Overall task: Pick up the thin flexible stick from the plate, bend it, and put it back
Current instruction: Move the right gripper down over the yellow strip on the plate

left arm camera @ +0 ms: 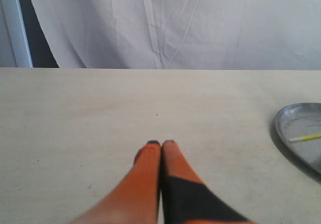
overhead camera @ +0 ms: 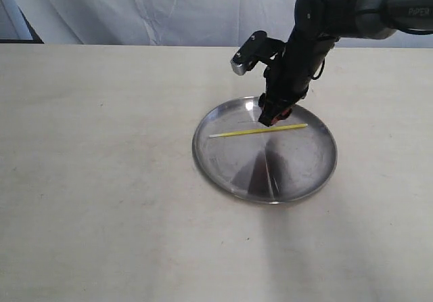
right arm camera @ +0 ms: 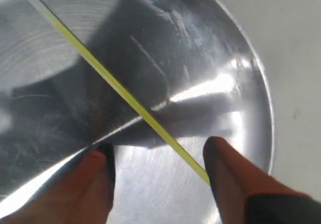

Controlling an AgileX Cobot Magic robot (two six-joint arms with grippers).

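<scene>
The thin yellow stick (overhead camera: 257, 131) lies straight and flat across the silver plate (overhead camera: 223, 163). My right gripper (overhead camera: 272, 116) hangs just above the plate's far side, over the stick's right half. In the right wrist view it (right arm camera: 159, 148) is open, and the stick (right arm camera: 125, 96) runs diagonally between its orange fingers (right arm camera: 228, 171), its near end passing behind one of them. The plate's rim (right arm camera: 263, 91) curves beside them. My left gripper (left arm camera: 161, 143) is shut with nothing in it, well up over bare table; the plate's edge (left arm camera: 283, 133) and the stick's tip (left arm camera: 306, 138) show off to one side.
The pale tabletop (overhead camera: 95, 180) spreads wide around the plate. A white cloth backdrop (overhead camera: 149, 7) hangs behind the table's far edge. The left arm is out of the exterior view.
</scene>
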